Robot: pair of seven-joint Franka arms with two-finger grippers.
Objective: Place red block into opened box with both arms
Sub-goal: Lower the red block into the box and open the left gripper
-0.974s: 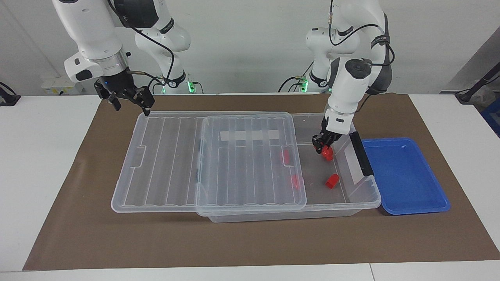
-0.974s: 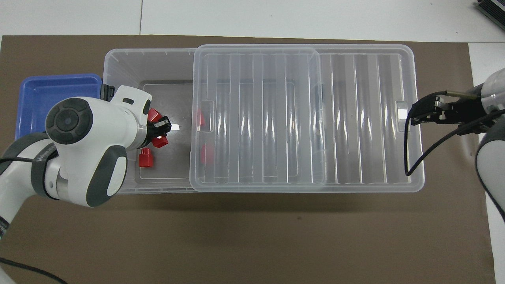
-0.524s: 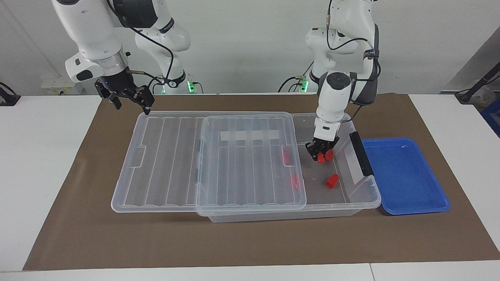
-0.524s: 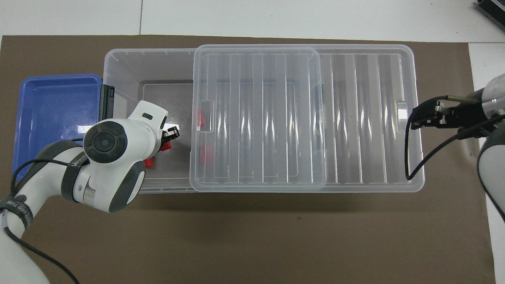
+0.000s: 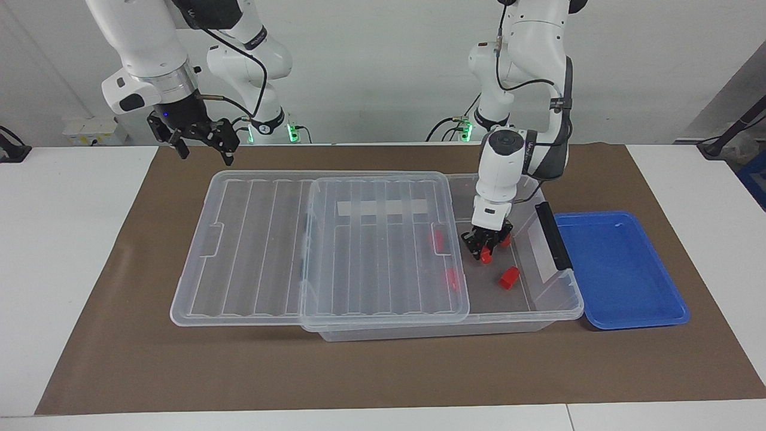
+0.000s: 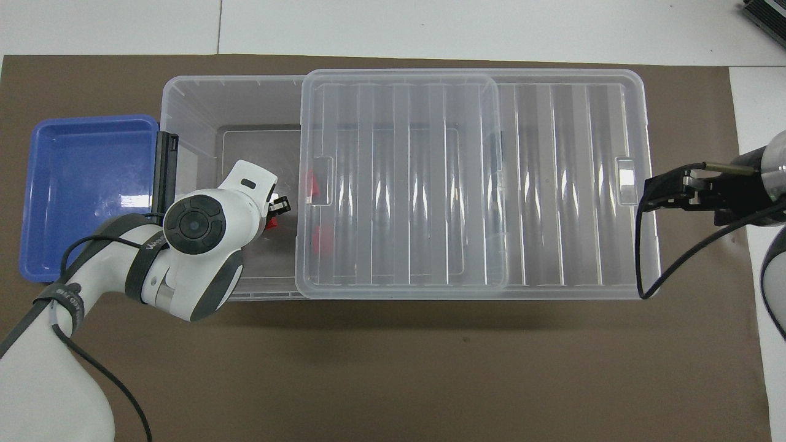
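My left tool [image 5: 486, 245] is down inside the open end of the large clear plastic storage box [image 5: 541, 317], clamped on a small bright red plastic block [image 5: 485, 256]; another red block [image 5: 505, 240] sits right beside it, touching or not I cannot tell. On the box floor, farther from the robots, lies a third red block [image 5: 508, 278], and two more red blocks [image 5: 436, 240] show through the ribbed transparent lid [image 5: 383, 251], which is slid toward the right arm's end and covers most of the box. A black clip handle [image 5: 553, 236] sits on the box's end wall, and just beside that end rests a shallow blue plastic tray [image 5: 622, 269] with nothing in it. My right tool [image 5: 200, 139] hangs with its fingers spread over the brown mat [image 5: 383, 371] on the worktop, by the lid's corner, holding nothing. Since a second ago my left tool has carried its block lower and toward the lid's edge, and my right tool has risen slightly.
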